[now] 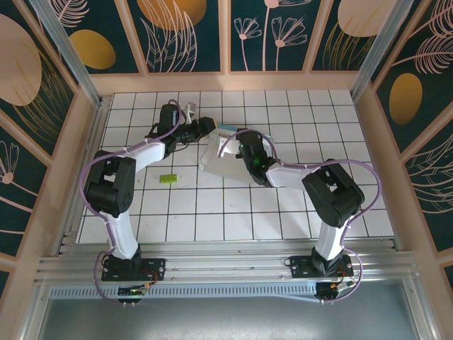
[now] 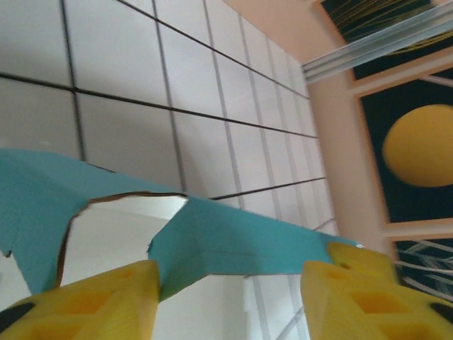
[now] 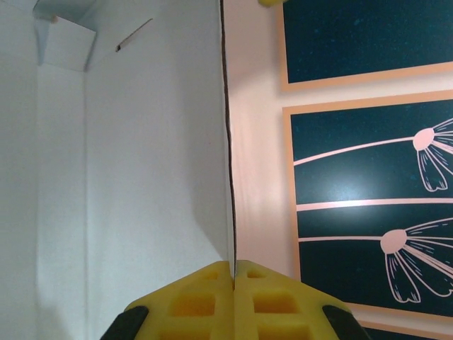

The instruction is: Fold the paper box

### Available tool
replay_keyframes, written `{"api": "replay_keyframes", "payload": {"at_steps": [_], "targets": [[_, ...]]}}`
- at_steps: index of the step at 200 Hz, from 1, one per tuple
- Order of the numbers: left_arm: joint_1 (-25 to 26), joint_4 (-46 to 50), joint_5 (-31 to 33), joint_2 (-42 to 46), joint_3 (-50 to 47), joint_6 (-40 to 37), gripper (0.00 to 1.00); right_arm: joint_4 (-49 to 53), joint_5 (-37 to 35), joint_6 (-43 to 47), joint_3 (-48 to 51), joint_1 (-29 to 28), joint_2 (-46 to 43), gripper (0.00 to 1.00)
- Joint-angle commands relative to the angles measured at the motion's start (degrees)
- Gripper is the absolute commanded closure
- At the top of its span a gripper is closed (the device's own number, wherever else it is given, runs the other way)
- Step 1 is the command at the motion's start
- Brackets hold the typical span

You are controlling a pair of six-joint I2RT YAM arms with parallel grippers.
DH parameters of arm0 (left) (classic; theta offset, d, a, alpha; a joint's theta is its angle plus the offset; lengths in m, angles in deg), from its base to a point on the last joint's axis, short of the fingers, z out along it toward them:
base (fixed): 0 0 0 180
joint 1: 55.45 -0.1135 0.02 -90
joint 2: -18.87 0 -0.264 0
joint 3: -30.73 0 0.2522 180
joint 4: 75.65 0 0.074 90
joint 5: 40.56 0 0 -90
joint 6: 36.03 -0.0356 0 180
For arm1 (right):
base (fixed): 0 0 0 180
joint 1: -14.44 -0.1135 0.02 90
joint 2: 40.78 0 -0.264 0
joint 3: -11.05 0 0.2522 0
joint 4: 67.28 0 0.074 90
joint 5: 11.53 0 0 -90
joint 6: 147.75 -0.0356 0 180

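Pinched tight, the right jaws grip the paper box by its thin edge. That edge runs as a dark line straight into the seam between the yellow fingers at the bottom of the right wrist view. To the left of that edge spreads the box's white face, with a small folded flap in the upper left corner. The left jaws stand apart. In the lower half of the left wrist view a teal flap of the box lies across the gap between their fingers. I cannot tell whether either finger touches the card.

From above, the box sits just above the middle of the frame on the white tiled counter, white side showing, between the two arm tips. The left arm reaches its upper left edge and the right arm reaches over its upper right part. A small green block lies on the counter to the box's lower left, apart from it. Dark panels with flower drawings wall in the counter.
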Motion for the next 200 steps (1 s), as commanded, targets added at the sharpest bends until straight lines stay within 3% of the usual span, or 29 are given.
{"api": "replay_keyframes", "payload": {"at_steps": [1,21,59,102,136,184,200], "targets": [[0.33,7.51,13.87,7.25,-0.48,-11.27,0.37,-0.71,0.87,-2.13,-0.72,0.11,-0.92,1.0],[0.31,6.98,19.72,13.08,-5.01,-17.25,0.39,-0.05,1.44,-3.45,-1.07,0.44,-1.11,1.0],[1.98,1.4,16.97,18.48,-13.71,-24.6,0.48,12.8,6.6,-11.14,-6.07,2.42,-0.33,1.0],[3.34,-0.18,22.92,15.0,-15.58,-23.37,0.52,23.83,10.56,-17.36,-13.29,5.25,2.8,1.0],[3.01,1.29,27.0,14.91,-12.98,-24.65,0.51,25.27,12.26,-17.4,-14.91,6.43,3.42,1.0],[-0.73,13.15,27.38,7.67,-0.9,-45.95,0.47,27.31,13.53,-16.92,-15.83,6.96,3.84,1.0],[-2.04,15.34,23.25,4.51,2.73,-52.2,0.47,28.41,13.9,-17.0,-16.34,6.99,4.03,1.0]]}}
